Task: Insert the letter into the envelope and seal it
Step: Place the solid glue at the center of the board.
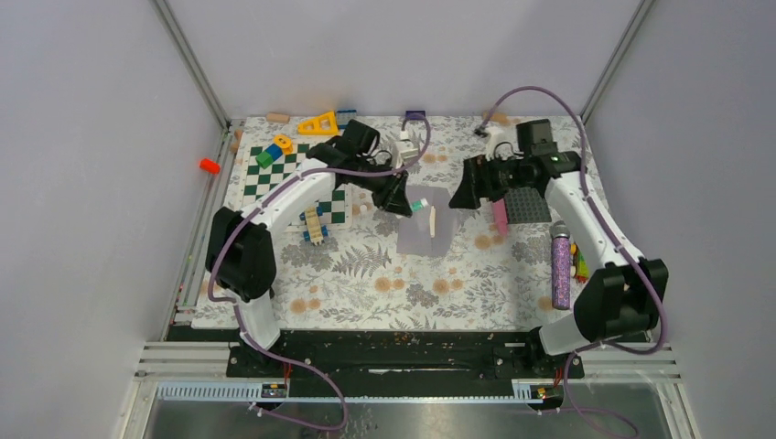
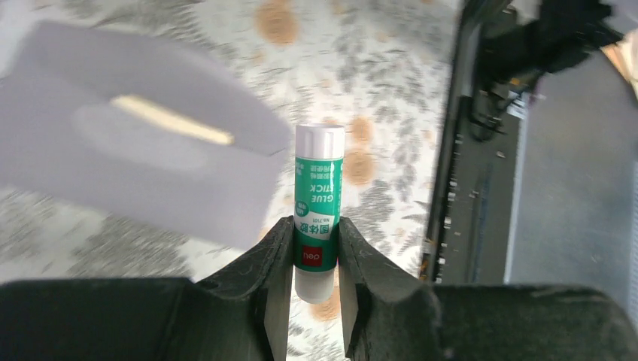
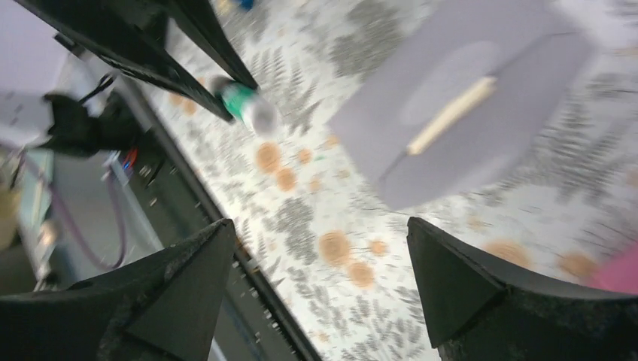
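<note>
The pale grey-lavender envelope (image 1: 425,229) lies flat on the floral cloth at the table's middle, also seen in the left wrist view (image 2: 135,162) and the right wrist view (image 3: 466,113). A narrow cream strip (image 1: 432,222) lies across it; I cannot tell whether that is the letter, which otherwise is hidden. My left gripper (image 1: 405,206) hovers at the envelope's left edge, shut on a green-and-white glue stick (image 2: 319,203) with its cap off. My right gripper (image 3: 320,233) stands open and holds nothing, just right of the envelope (image 1: 462,197).
A green checkerboard (image 1: 293,178) with coloured blocks lies at the back left. A dark grey studded plate (image 1: 529,205) and a pink piece (image 1: 500,218) sit under the right arm. A purple glitter tube (image 1: 560,265) lies at the right edge.
</note>
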